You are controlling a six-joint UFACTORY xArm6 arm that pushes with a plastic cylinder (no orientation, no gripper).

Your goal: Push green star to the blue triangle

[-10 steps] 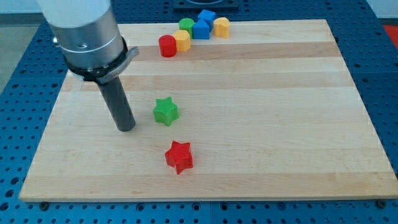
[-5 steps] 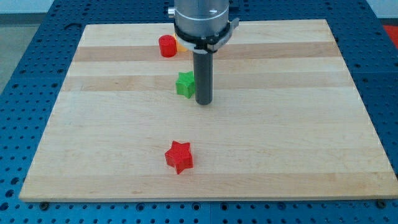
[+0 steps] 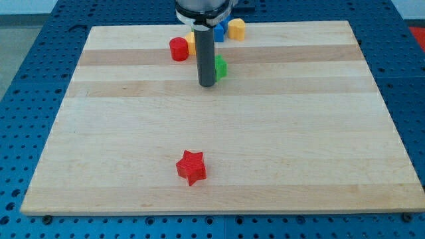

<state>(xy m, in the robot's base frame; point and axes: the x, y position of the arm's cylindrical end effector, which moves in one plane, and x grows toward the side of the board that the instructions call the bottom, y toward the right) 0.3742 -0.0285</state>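
Observation:
My tip point(image 3: 206, 83) rests on the wooden board point(image 3: 299, 119) near the view's top centre. The green star point(image 3: 220, 68) sits just behind and to the right of the rod, touching it and mostly hidden by it. A blue block point(image 3: 218, 32), its shape not clear, shows partly behind the rod near the board's top edge, a short way above the green star. Another blue block is partly hidden by the arm.
A red cylinder point(image 3: 178, 49) stands left of the rod with a yellow block point(image 3: 190, 44) beside it. Another yellow block point(image 3: 236, 28) sits at the top edge. A red star point(image 3: 191, 166) lies toward the view's bottom.
The green star has moved up and right across the board, from left of centre to near the block cluster. My tip followed it and now stands on its left side.

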